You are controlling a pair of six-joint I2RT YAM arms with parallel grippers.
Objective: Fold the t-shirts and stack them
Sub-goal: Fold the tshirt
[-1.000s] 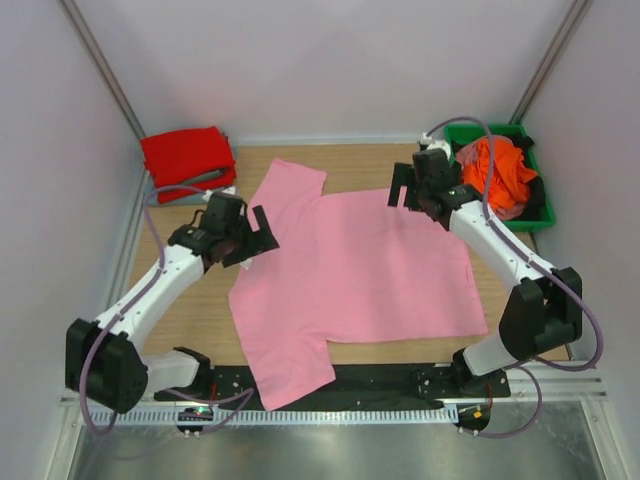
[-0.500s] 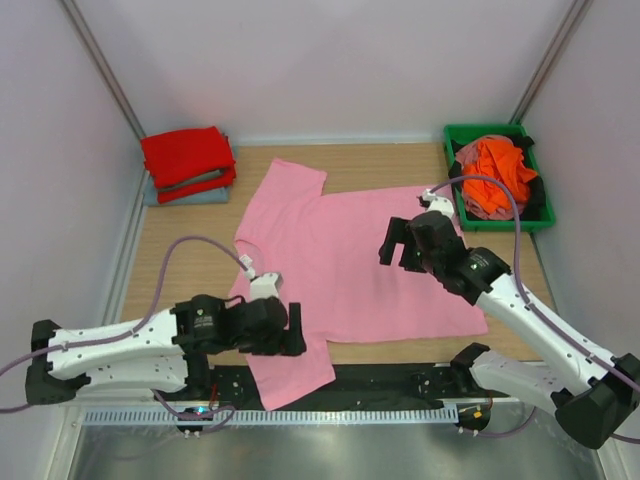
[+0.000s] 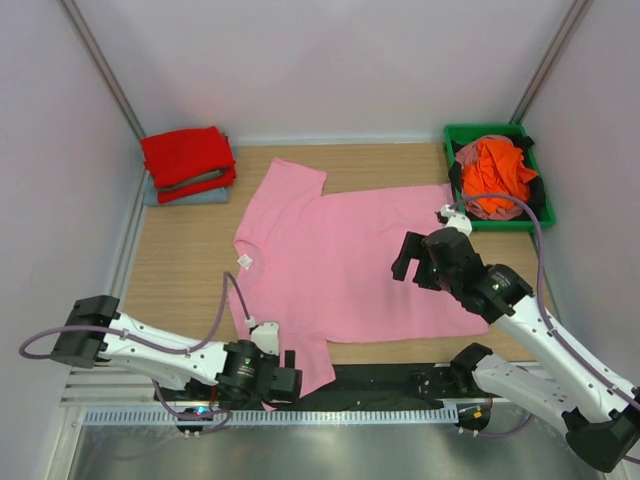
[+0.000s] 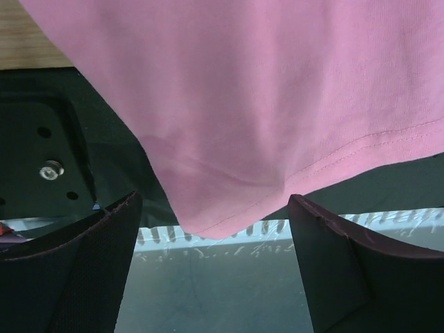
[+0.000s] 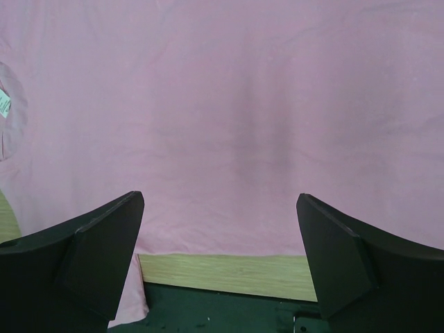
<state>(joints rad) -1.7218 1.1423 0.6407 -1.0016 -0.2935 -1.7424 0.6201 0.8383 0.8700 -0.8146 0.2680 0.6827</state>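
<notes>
The pink shirt (image 3: 350, 260) is spread flat on the table (image 3: 185, 265), its near sleeve draped over the near edge. There the left gripper (image 4: 215, 208) is held with jaws wide apart, the sleeve's corner seen between them unpinched. The right gripper (image 5: 220, 201) is held over the shirt's body, jaws likewise spread. The red shirt (image 3: 185, 152) is folded on a grey-blue one (image 3: 195, 196), and the orange shirt (image 3: 495, 170) is heaped in the bin (image 3: 470, 132).
</notes>
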